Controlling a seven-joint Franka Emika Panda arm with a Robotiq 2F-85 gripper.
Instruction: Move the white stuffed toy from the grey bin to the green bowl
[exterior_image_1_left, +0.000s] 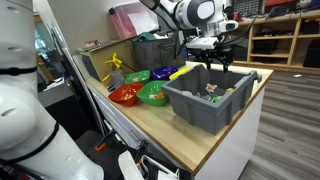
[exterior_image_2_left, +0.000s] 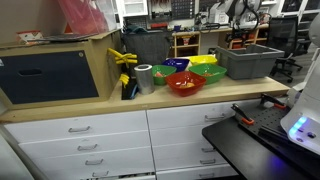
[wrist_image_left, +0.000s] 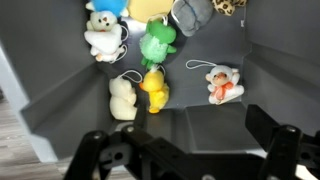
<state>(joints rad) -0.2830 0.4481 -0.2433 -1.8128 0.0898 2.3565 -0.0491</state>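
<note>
Nothing of the task is done yet, as I judge it. In the wrist view the white stuffed toy (wrist_image_left: 122, 98) lies on the floor of the grey bin (exterior_image_1_left: 205, 110), just beside a yellow duck (wrist_image_left: 154, 90), with other small toys further inside the bin. Some of these are also pale, so the choice needs care. The fingers (wrist_image_left: 276, 145) are spread wide and hold nothing, and they hang above the bin, apart from every toy. The green bowl (exterior_image_1_left: 155, 100) stands on the counter (exterior_image_1_left: 190, 135) beside the bin, among other coloured bowls. Descending, grasping, lifting out and carrying to the bowl are all left to do.
</note>
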